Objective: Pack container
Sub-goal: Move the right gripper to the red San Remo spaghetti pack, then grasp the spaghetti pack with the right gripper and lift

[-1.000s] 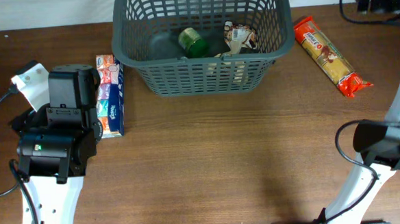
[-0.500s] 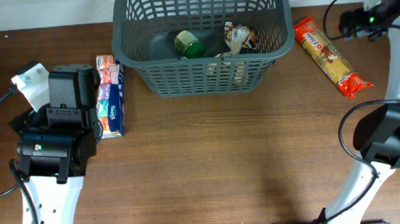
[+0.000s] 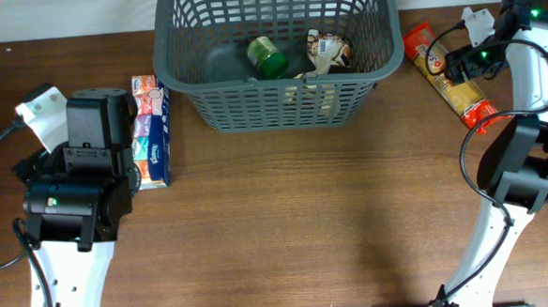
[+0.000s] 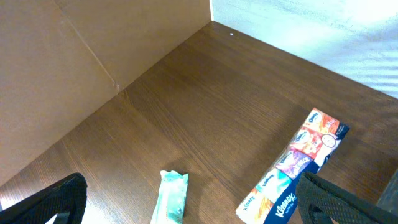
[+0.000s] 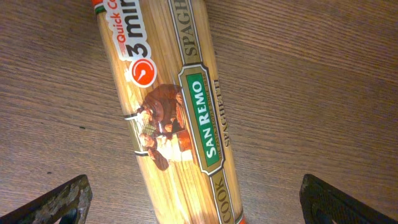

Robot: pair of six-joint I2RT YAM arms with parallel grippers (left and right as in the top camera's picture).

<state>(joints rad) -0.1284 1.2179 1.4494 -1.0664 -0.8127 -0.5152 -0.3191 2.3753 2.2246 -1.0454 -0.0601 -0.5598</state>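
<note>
- The container [image 3: 273, 105] stands upright at the 12 o'clock edge of the table [image 3: 297, 227] in your overhead view, with its open top facing the camera.
- Inside it, a small green jar [image 3: 265, 56] lies near the middle. A crumpled white-and-brown packet [image 3: 329, 49] lies just at the jar's 3 o'clock. You cannot tell whether the two touch.
- A spaghetti packet [image 3: 424, 48] lies on the table outside the container, at its 3 o'clock. It slants from 11 o'clock down to 5 o'clock, and its upper end is just beside the container's rim.
- Your right gripper [image 5: 202, 202] is over the middle of that packet. The jaws are spread wide and grip nothing. In the wrist view one finger [image 5: 59, 202] shows at 8 o'clock and the other at 4 o'clock, with the packet [image 5: 180, 118] running between them. You cannot tell how far above the wrapper it is.
- A tissue pack [image 3: 151, 132] lies flat at the container's 8 o'clock. Its long side runs 12 to 6 o'clock, and it is just beside your left arm.
- Your left gripper [image 4: 196, 208] has its jaws wide apart and is empty. In its wrist view the tissue pack [image 4: 292, 171] lies at 4 o'clock, near the right-hand finger. A green-and-white sachet [image 4: 171, 196] lies on the wood at 6 o'clock, between the fingertips.
</note>
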